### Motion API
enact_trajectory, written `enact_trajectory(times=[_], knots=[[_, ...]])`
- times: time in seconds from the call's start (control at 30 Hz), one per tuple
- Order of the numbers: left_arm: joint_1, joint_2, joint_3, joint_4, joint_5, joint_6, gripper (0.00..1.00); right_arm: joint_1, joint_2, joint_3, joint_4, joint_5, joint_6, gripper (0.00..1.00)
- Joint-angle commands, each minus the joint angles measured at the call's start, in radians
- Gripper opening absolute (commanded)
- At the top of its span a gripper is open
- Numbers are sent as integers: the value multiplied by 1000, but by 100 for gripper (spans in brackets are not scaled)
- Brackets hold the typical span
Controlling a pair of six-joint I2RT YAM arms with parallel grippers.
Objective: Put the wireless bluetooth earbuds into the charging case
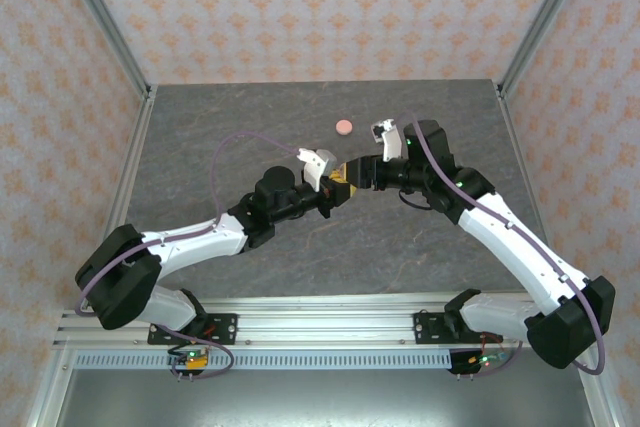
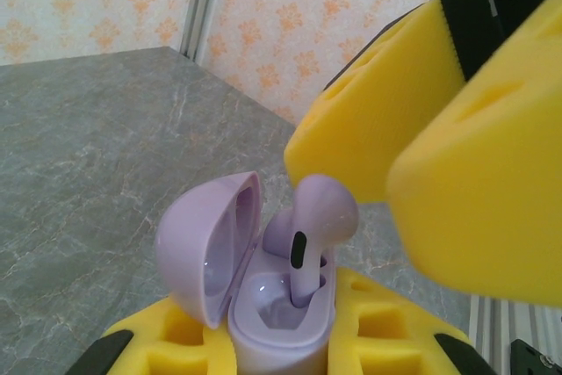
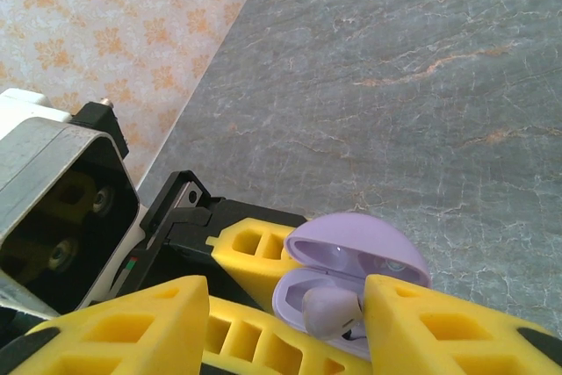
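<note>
One lilac earbud (image 2: 320, 212), glossy, comma-shaped w/ a dark slot on its stem, stands stem-down in the lilac case (image 2: 281, 327), round head sticking up; lid (image 2: 206, 243) hinged open. Case is clamped betw the yellow foam fingers of the left claw (image 2: 279, 344). Right claw (image 3: 283, 296) sits just above, jaws apart, bud betw its pads. Small pink round item (image 1: 343, 126) lies on the bench (image 1: 250, 107) beyond both claws
</note>
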Motion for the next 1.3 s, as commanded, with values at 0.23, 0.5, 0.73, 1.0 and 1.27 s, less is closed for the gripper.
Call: enact_trajectory(times=[0.23,0.5,0.73,1.0,1.27], knots=[[-9,-28,34,-7,-33,22,1,8,-15,36,-27,-46,10,50],[-8,-21,43,-14,-26,19,1,8,0,43,-21,-69,14,49],[-9,-15,49,-15,-24,10,1,16,12,45,-12,-79,20,49],[-8,-14,56,-23,-6,16,1,21,26,49,3,-84,26,49],[-9,-20,54,-69,-26,39,1,22,-6,52,19,32,51,48]])
